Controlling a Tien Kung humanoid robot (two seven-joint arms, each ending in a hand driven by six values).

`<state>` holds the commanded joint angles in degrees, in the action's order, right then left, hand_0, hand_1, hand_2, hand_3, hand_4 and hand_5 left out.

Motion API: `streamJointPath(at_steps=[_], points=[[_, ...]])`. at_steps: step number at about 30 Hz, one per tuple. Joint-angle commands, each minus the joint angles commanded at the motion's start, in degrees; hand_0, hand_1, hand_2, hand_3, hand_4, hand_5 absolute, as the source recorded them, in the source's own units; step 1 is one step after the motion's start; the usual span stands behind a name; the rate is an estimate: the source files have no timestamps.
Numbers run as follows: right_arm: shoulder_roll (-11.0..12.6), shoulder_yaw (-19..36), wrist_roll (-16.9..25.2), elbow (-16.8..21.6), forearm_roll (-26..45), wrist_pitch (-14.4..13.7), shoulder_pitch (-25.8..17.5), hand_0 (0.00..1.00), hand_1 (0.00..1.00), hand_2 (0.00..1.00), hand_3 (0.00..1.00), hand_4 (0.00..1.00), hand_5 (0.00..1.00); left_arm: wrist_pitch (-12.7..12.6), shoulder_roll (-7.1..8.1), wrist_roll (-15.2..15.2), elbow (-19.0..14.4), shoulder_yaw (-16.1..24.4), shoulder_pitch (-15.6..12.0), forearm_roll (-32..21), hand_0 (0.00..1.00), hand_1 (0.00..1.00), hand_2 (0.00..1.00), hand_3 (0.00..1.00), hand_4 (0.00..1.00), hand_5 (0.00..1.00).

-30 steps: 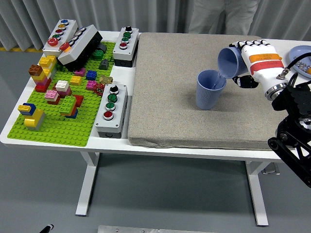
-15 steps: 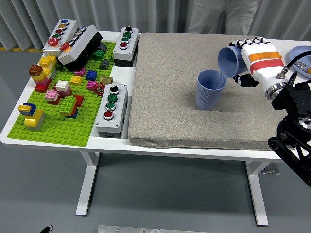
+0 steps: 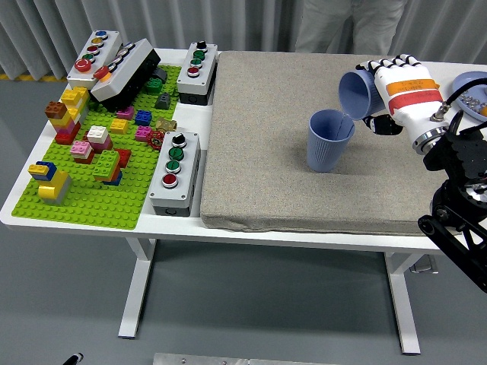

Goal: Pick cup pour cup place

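While the green brick baseplate (image 3: 91, 171) and grey button boxes (image 3: 175, 172) crowd the left, an upright ribbed blue cup (image 3: 329, 141) sits on the grey mat (image 3: 266, 152); the white-gloved right hand (image 3: 402, 91) grips a tilted blue cup (image 3: 355, 95) just above its rim.

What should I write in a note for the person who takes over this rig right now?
Right hand: shut on the tilted blue cup, held on its side above the grey mat, mouth toward the upright blue cup.
Left hand: not in view.
Upright cup stands on the mat, just below and left of the tilted cup's mouth.
Done: cup picked and tipped for pouring. Whether anything flows now cannot be seen.
Left: finish the pour, turn the held cup upright and place it on the mat.
A person stands at the table's far side, hands out of view.
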<state>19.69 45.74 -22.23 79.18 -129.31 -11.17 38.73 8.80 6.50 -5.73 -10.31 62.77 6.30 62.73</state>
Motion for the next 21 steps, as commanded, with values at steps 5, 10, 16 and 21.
streamJointPath(at_steps=[5,10,16,21], points=[[0.1,0.0,-0.2,0.1,-0.1,0.1,0.2,0.862,0.738,0.651,0.658,0.635,0.002,0.0,0.03,0.0,0.0,0.0,0.1,0.0,0.826,0.787,0.858,0.775,0.603,0.998],[0.0,-0.1,-0.2,0.1,0.2,0.1,0.1,0.862,0.738,0.653,0.658,0.638,0.002,0.0,0.02,0.0,0.0,0.0,0.1,0.0,0.826,0.787,0.858,0.775,0.604,0.998],[-0.7,0.8,1.0,-1.1,4.6,-1.2,-0.3,0.859,0.738,0.653,0.656,0.638,0.002,0.0,-0.04,0.0,0.0,0.1,0.0,-0.1,0.826,0.787,0.857,0.775,0.603,0.998],[-1.2,3.8,3.3,-2.7,13.9,-2.1,-0.5,0.859,0.738,0.645,0.649,0.634,0.002,0.0,-0.08,-0.1,0.0,0.0,0.1,-0.1,0.826,0.787,0.857,0.776,0.602,0.998]])
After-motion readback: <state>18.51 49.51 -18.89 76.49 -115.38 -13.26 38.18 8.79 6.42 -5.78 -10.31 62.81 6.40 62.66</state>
